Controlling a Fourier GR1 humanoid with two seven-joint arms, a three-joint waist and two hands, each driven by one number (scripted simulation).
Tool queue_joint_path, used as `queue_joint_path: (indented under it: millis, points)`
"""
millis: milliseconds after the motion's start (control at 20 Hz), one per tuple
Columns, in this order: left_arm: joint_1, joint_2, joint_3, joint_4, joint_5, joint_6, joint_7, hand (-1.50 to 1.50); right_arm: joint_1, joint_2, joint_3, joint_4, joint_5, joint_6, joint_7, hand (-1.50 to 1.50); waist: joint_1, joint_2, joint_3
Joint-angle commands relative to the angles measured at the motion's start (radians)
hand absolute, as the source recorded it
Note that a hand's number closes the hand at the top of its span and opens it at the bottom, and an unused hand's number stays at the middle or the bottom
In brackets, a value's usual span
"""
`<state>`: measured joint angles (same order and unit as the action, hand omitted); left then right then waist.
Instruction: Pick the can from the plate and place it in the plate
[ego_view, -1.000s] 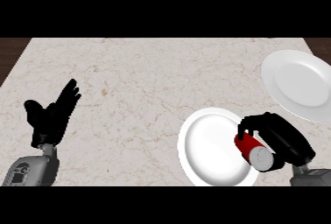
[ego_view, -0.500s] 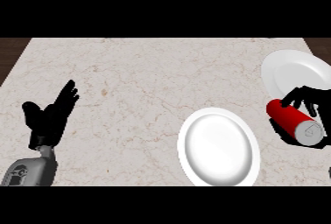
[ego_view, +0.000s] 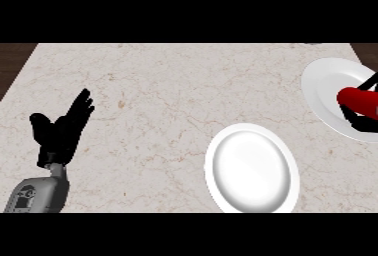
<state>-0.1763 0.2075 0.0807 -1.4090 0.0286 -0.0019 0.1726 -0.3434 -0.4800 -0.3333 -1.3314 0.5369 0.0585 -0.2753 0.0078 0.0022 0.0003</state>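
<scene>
head view looks steeply down on a pale beige marbled counter (ego_view: 170, 100). at the left, the black left hand (ego_view: 60, 131) rests open with its fingers straight and raised, holding nothing. right of centre, near the lower edge, lies a round white empty plate (ego_view: 252, 169). at the far right a second round white plate (ego_view: 328, 92) is cut by the edge. over it the black right hand (ego_view: 363, 119) has its fingers curled round the red cylindrical can (ego_view: 359, 99), which is held above that plate's right part.
</scene>
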Motion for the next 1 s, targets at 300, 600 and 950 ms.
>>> queue_joint_path:
  millis: [300, 600, 950]
  points:
    - [-0.073, -0.036, -0.014, 0.044, -0.037, 0.039, 0.001, 0.00, -0.250, -0.185, -0.070, 0.664, 0.073, -0.103, -0.286, 1.50, 0.018, 0.010, 0.002]
    - [-0.052, -0.015, -0.017, 0.007, -0.020, -0.006, 0.011, 0.00, -0.331, -0.222, -0.037, 0.887, 0.112, 0.011, -0.270, 1.50, 0.036, 0.013, 0.003]
    - [-0.058, 0.020, 0.020, 0.019, 0.018, -0.049, 0.015, 0.00, -0.375, -0.284, -0.049, 1.037, 0.113, 0.070, -0.506, -1.50, 0.040, 0.017, 0.005]
